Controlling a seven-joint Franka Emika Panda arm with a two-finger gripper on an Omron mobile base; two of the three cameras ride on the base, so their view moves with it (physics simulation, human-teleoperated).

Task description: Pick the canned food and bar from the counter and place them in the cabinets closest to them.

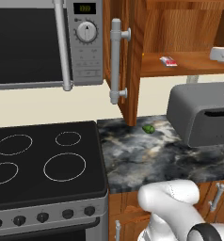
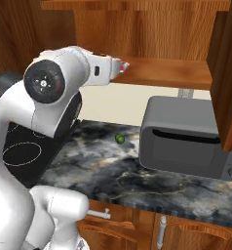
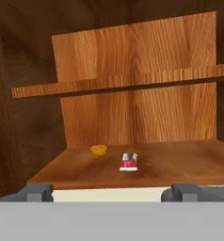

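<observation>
- In the hand view the gripper (image 3: 109, 192) stands spread wide with nothing between its two dark tips, which sit just outside the front edge of the cabinet's lower shelf (image 3: 189, 164).
- The bar (image 3: 128, 162) lies flat on that shelf straight ahead of the tips, well clear of them; the left base view shows the same red packet (image 1: 169, 61) resting inside the open cabinet (image 1: 132, 70).
- A small yellow-orange round thing (image 3: 99, 149) sits on the shelf just behind and to the left of the bar; whether it is the canned food is too small to tell.
- By my reading, the bar's placing is done, and the next move calls for drawing the arm (image 2: 96, 68) straight back out without brushing the shelf or door.
- On the counter (image 1: 147, 155) I see a small green fruit (image 1: 148, 128) and a grey toaster (image 1: 201, 113); no can shows there.
- In the right base view the arm's white body hides only some of the shelf's left part.
</observation>
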